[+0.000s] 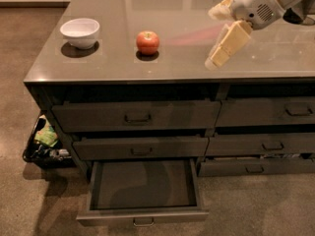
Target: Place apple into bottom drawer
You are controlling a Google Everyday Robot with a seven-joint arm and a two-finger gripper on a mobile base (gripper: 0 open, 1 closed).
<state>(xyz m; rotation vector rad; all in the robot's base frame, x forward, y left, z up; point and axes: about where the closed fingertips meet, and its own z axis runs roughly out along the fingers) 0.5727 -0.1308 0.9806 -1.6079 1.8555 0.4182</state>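
The apple (pixel 147 42), red-orange and round, sits on the grey countertop (pixel 177 58) left of centre. The bottom drawer (pixel 142 187) of the left stack is pulled out and its inside shows nothing in it. My gripper (pixel 216 33) hangs over the countertop to the right of the apple, more than a hand's width away from it. Its cream fingers (pixel 227 44) are spread apart and hold nothing.
A white bowl (pixel 79 32) stands on the countertop left of the apple. The two drawers above the open one (pixel 138 116) are shut, as is the right stack (pixel 268 113). A black bin with bags (pixel 43 144) sits on the floor at the cabinet's left side.
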